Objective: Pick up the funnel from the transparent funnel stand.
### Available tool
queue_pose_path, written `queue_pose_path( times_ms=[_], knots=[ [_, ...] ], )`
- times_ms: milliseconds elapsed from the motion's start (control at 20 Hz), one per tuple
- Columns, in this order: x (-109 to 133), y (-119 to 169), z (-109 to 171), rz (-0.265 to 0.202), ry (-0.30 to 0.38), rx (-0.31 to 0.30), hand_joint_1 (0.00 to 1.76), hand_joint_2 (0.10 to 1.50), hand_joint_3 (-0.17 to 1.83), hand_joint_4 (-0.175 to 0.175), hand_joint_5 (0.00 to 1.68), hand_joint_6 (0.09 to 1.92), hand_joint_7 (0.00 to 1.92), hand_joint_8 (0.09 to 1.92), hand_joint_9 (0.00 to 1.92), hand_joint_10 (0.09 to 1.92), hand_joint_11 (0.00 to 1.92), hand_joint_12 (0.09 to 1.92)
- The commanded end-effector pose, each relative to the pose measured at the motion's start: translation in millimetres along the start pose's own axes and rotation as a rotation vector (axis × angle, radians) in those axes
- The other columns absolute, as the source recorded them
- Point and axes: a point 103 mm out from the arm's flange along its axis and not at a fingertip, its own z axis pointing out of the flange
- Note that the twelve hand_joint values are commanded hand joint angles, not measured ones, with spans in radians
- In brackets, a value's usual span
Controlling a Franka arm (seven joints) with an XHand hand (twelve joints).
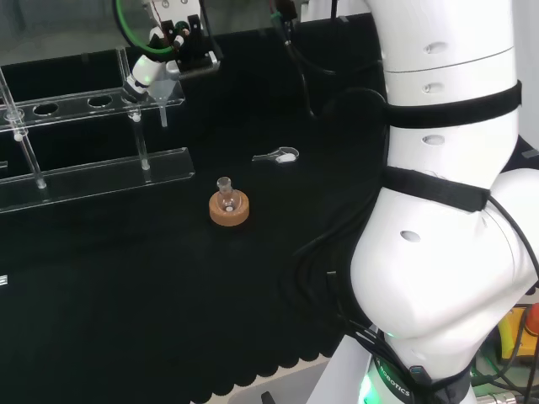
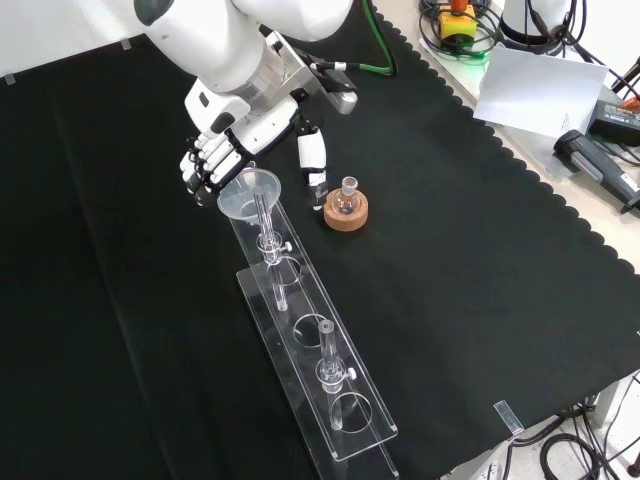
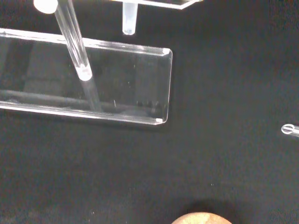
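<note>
Black cloth covered the desk (image 2: 480,250), and the clear stand (image 2: 310,340) served as your landmark. The funnel (image 2: 250,192) sat in the hole at the stand's far end in the front view, its stem hanging down through the upper shelf toward the base. Your robot hand (image 2: 215,158) was just beside the funnel's bowl, fingers curled on one side and the thumb reaching past on the other; it had not yet closed on the rim. To do this step well, you needed both sides of the bowl pinched before moving, and then a straight lift until the stem cleared the hole, since any tilt could have caught the stem and dragged the stand. Near that same end of the stand, the small flask on its cork ring (image 2: 346,210) left little room for sideways drift.
</note>
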Motion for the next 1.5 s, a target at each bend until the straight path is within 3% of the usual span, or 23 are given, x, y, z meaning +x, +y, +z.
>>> queue_pose_path(
  times_ms=[50,200,800,1150,1500],
  knots=[
    [4,7,1,0.021,0.009,-0.05,0.51,0.69,0.01,-0.021,0.0,0.09,0.0,0.09,0.0,0.09,0.02,0.31],
    [2,10,3,0.021,0.012,-0.041,0.52,0.69,0.0,-0.028,0.0,0.09,0.0,0.09,0.02,0.09,0.0,0.56],
    [-12,20,5,0.017,0.018,-0.017,0.52,0.71,0.01,-0.039,0.0,0.09,0.09,0.09,0.1,0.1,0.0,0.72],
    [-10,22,5,0.02,0.008,-0.023,0.54,0.73,0.02,-0.037,0.0,0.09,0.12,0.23,0.0,0.69,0.0,0.83],
    [6,24,5,0.024,-0.01,-0.026,0.54,0.74,0.02,-0.03,0.03,0.09,0.17,0.45,0.04,0.81,0.0,0.94]
  ],
)
